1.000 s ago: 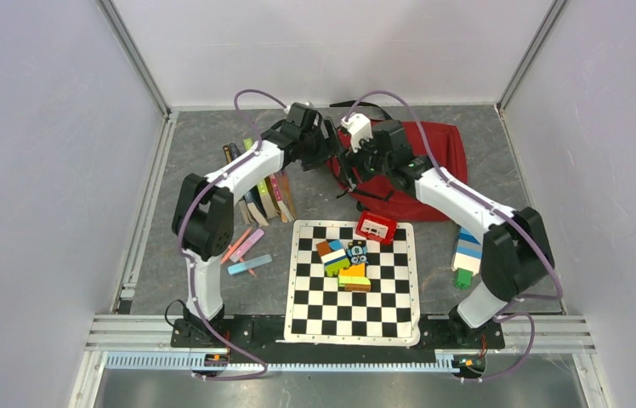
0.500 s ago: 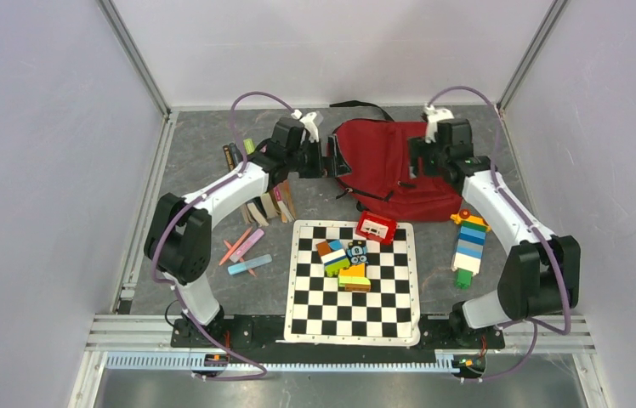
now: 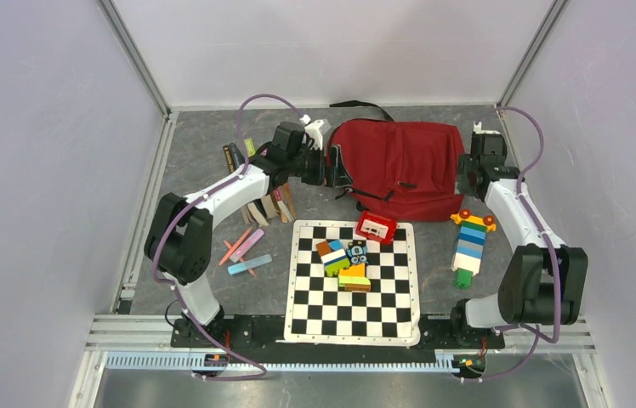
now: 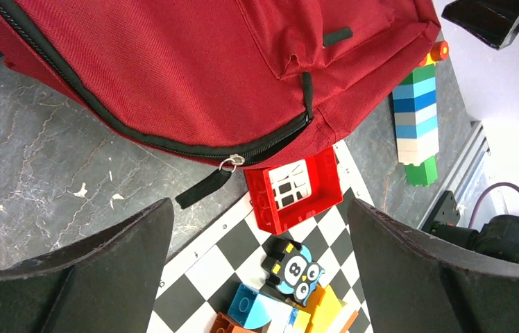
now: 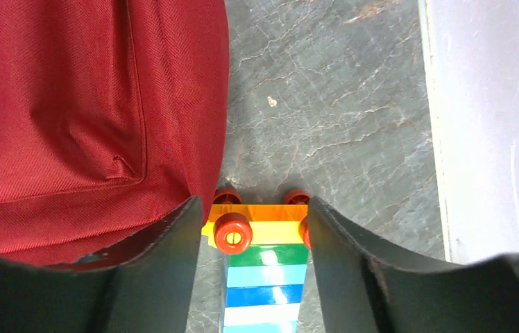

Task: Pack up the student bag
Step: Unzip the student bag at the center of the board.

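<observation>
The student bag (image 3: 400,166) is a dark red backpack lying flat at the back of the table, with its zipper partly open. It also shows in the left wrist view (image 4: 194,62) and the right wrist view (image 5: 69,104). My left gripper (image 3: 336,167) is open and empty at the bag's left edge; in its own view (image 4: 257,267) it hovers above the zipper pull (image 4: 229,164). My right gripper (image 3: 467,172) is open and empty at the bag's right edge. In its own view (image 5: 251,270) its jaws frame a brick tower (image 5: 264,277) lying below, without touching it.
A red toy box (image 3: 376,227) lies at the bag's front edge on a checkered mat (image 3: 353,314) with loose blocks (image 3: 344,259). The brick tower (image 3: 470,242) lies to the right. Books (image 3: 259,195) and markers (image 3: 247,251) lie to the left. Walls enclose the table.
My right arm has swung from the bag's left side across to its right edge. The bag now lies spread out flat. My left gripper has shifted slightly at the bag's left edge.
</observation>
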Controlling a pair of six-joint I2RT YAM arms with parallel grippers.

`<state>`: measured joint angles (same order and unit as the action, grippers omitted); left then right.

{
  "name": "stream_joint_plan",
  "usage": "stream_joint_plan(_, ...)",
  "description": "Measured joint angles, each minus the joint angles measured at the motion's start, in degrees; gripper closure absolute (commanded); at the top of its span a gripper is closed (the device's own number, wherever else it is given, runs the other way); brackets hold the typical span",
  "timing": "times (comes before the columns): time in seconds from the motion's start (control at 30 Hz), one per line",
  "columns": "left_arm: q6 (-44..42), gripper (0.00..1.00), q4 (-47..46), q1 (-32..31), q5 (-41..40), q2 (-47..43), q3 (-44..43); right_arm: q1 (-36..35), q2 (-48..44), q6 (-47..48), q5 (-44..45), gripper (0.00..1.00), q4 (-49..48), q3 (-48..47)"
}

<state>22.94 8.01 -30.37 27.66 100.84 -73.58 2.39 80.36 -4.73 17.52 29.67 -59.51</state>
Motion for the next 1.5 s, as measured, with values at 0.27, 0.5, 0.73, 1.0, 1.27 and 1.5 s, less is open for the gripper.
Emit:
stream_joint_plan(0.27,-1.40,0.00,0.74,0.00,0.13,0.00,0.81,1.11,4.96,-1.05,-4.63,0.72,-2.67,0.11)
stream_joint_plan(0.5,-2.12,0.00,1.84,0.02,0.13,0.00,0.85,1.66,13.77,-0.42,-7.21,1.00,-4.70,-4.61)
stream_joint_plan(0.73,-2.64,0.00,2.64,0.00,0.11,1.33,0.81,2.23,21.11,3.89,-7.58,1.00,-9.18,-12.63)
stream_joint_plan(1.0,-2.60,0.07,2.16,-0.15,3.19,6.62,-2.03,2.27,27.85,8.46,-9.94,1.00,-13.14,-22.56)
stream_joint_plan(1.27,-2.21,0.19,-0.28,-1.49,6.64,11.58,-3.43,2.64,28.48,8.90,-12.02,1.00,-13.33,-23.78)
stream_joint_plan(1.5,-0.90,0.32,-1.68,-2.86,7.08,18.34,-8.09,3.08,28.48,8.17,-14.10,1.00,-13.33,-23.76)
